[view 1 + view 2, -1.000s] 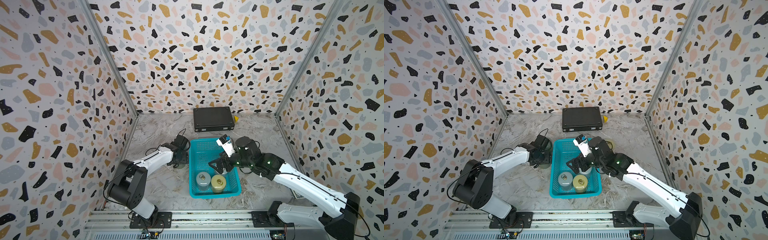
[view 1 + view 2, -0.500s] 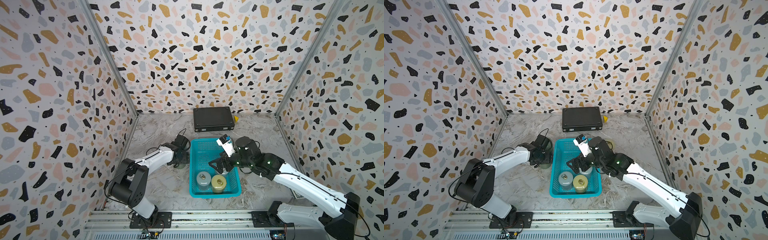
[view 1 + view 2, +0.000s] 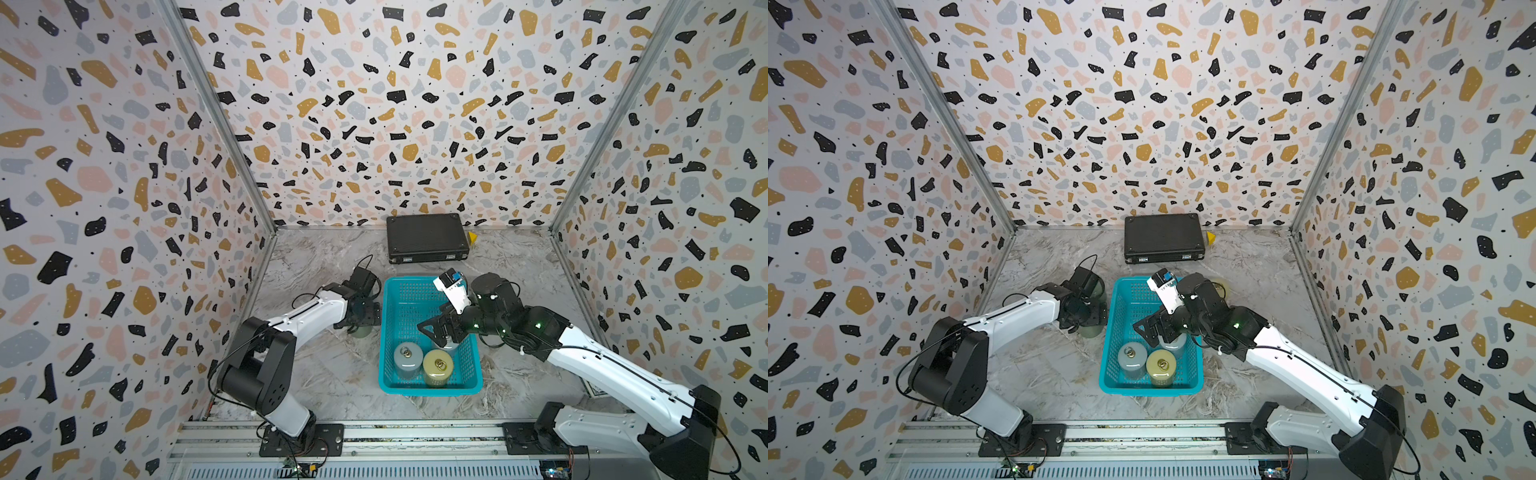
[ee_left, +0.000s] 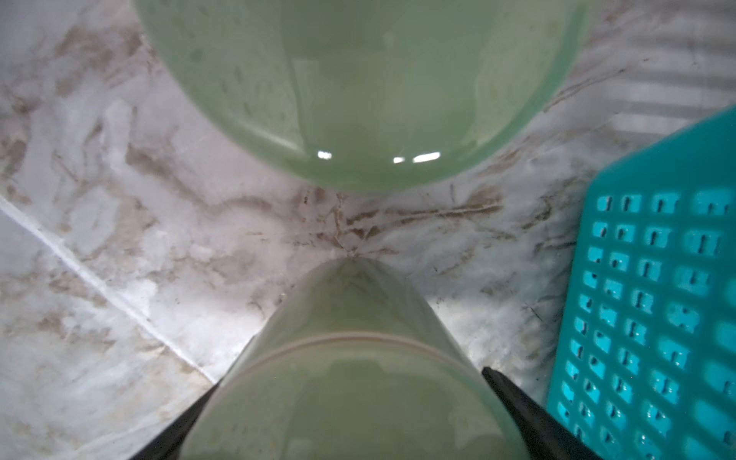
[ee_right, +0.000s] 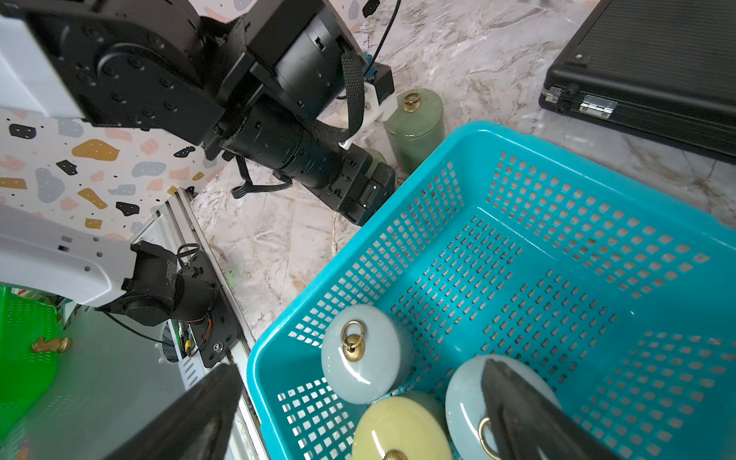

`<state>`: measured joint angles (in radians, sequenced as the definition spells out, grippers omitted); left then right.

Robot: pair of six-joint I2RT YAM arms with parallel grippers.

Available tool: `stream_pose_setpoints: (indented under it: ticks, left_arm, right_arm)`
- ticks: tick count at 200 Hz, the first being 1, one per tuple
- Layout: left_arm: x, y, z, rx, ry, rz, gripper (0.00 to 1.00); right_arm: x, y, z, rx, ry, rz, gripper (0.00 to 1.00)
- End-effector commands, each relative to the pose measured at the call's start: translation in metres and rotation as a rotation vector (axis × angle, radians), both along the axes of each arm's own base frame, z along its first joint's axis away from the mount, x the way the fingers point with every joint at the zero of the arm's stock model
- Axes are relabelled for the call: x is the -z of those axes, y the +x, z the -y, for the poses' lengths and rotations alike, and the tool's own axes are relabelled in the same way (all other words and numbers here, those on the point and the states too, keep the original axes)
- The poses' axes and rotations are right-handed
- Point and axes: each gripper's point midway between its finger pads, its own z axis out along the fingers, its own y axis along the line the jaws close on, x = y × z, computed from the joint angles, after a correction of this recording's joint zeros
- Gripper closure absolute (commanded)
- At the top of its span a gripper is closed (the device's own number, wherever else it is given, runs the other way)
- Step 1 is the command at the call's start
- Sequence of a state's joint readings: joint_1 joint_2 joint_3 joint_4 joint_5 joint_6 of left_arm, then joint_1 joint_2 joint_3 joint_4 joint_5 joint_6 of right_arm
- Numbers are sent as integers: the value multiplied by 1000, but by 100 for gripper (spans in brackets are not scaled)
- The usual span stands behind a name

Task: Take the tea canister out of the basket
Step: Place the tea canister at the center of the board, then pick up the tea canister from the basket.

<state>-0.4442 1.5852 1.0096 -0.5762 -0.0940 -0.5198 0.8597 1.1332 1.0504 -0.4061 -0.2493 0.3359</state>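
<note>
The turquoise basket (image 3: 387, 332) (image 3: 1108, 332) (image 5: 597, 191) stands mid-floor and holds three tea canisters: a pale blue one (image 3: 405, 356) (image 5: 358, 354), a yellow one (image 3: 437, 365) (image 5: 398, 430), and another pale blue one (image 5: 466, 394) partly under my right gripper. My right gripper (image 3: 436, 332) (image 5: 358, 422) hovers open over these, holding nothing. Left of the basket, a green canister (image 3: 360, 331) (image 4: 350, 398) stands on the floor. My left gripper (image 3: 361, 320) (image 4: 349, 376) is around it, its fingers (image 4: 517, 402) spread just off its sides.
A second green canister (image 5: 416, 119) (image 4: 358, 91) stands on the floor just beyond the left gripper. A flat black case (image 3: 426, 237) lies against the back wall with a small yellow piece (image 3: 472, 237) beside it. The enclosure walls stand close on both sides.
The left gripper's jaws have widened around the green canister on the floor. The right arm and the canisters in the basket have not moved.
</note>
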Motion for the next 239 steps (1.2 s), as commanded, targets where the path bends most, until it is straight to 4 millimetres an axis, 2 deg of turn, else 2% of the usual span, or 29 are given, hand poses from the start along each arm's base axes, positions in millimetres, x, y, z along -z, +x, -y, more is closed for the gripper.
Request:
stream_pose_setpoints:
  ticks: [1,51,80,108,136,151,173,199,239]
  left_arm:
    - [-27,9,11,21,-46,57,4]
    - [-44,7,5,19,-31,78,0]
    - [-66,3,-1,21,-23,109,0]
    - [-95,-7,-2,38,-54,150,0]
    - [-126,-20,17,118,-191,192,0]
    - [-139,-30,32,170,-294,199,0]
    - [-154,-44,44,210,-395,223,0]
    - [-160,-62,51,237,-472,239,0]
    - [-145,-86,62,259,-511,194,0]
  right_arm:
    - [-20,-3,2,4,40,33,1]
    - [-19,-1,5,22,30,34,1]
    - [-9,6,16,89,-20,27,1]
    - [7,11,28,158,-93,2,1]
    - [25,14,38,212,-157,-29,1]
    - [35,16,43,244,-190,-48,1]
    - [51,19,52,294,-254,-81,1]
    - [72,21,58,346,-322,-135,1]
    - [102,20,62,390,-401,-215,1]
